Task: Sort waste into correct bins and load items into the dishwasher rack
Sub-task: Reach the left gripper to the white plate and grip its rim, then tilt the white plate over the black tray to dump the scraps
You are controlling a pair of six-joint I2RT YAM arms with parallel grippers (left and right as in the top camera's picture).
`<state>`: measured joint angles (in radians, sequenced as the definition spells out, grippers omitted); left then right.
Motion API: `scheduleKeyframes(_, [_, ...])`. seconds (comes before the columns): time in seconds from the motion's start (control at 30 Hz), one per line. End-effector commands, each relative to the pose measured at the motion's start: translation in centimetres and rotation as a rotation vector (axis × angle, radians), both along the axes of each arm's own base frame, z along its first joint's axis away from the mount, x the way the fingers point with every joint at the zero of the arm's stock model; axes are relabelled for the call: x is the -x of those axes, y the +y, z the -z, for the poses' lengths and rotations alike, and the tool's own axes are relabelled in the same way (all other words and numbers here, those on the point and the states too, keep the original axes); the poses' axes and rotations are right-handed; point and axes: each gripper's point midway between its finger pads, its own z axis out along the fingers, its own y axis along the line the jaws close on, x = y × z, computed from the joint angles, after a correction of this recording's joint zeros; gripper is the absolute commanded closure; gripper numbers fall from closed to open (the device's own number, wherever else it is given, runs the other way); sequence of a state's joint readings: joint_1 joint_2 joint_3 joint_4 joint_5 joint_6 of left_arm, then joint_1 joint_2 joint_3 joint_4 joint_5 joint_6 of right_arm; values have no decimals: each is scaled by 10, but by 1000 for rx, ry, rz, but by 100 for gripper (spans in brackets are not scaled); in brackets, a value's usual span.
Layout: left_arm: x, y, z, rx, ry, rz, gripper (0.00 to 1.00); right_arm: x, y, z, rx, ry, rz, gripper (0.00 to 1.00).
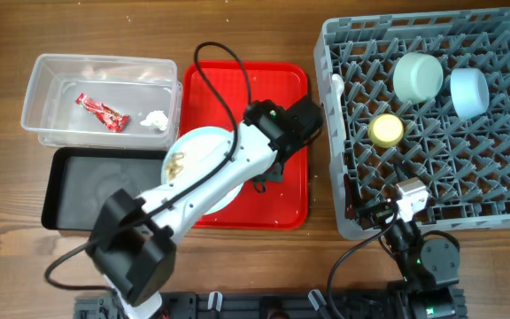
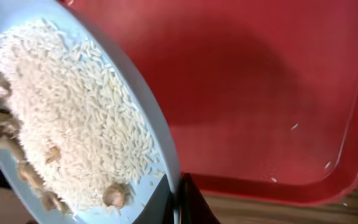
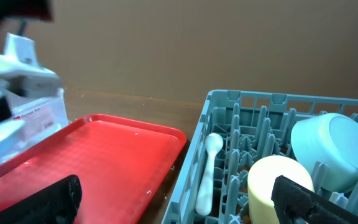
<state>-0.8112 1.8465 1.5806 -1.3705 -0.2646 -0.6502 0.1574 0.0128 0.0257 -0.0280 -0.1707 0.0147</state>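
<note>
Left of centre overhead, the left gripper [image 1: 259, 180] has its jaws clamped on the tilted plate's [image 1: 193, 146] right rim. The black bin [image 1: 87, 190] lies just lower left of the plate, and this arm is nearer. The right gripper [image 3: 176, 205] has its jaws wide and empty by the rack [image 1: 467, 221]. Count: one plate, one tray [image 1: 290, 89], two bins, three cups, one spoon [image 1: 337, 89].

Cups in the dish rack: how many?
3. Green cup at the rack's back middle, blue cup beside it on the right, yellow cup in front of the green one. The right arm could hide more.
</note>
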Motion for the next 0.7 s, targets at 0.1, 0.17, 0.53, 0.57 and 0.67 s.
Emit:
scheduleKeyframes(0.1, [1, 39, -46, 97, -23, -180, 96, 0, -2, -1, -14, -5, 12, 0])
scheduleKeyframes(0.17, [-1, 53, -46, 123, 17, -222, 96, 0, -2, -1, -14, -5, 12, 0])
scheduleKeyframes(0.53, [-27, 85, -48, 493, 195, -207, 96, 0, -2, -1, -14, -5, 12, 0])
scheduleKeyframes(0.57, [-28, 86, -51, 522, 197, -196, 96, 0, -2, -1, -14, -5, 12, 0])
scheduleKeyframes(0.67, [-30, 88, -59, 604, 193, -176, 96, 0, -2, -1, -14, -5, 12, 0])
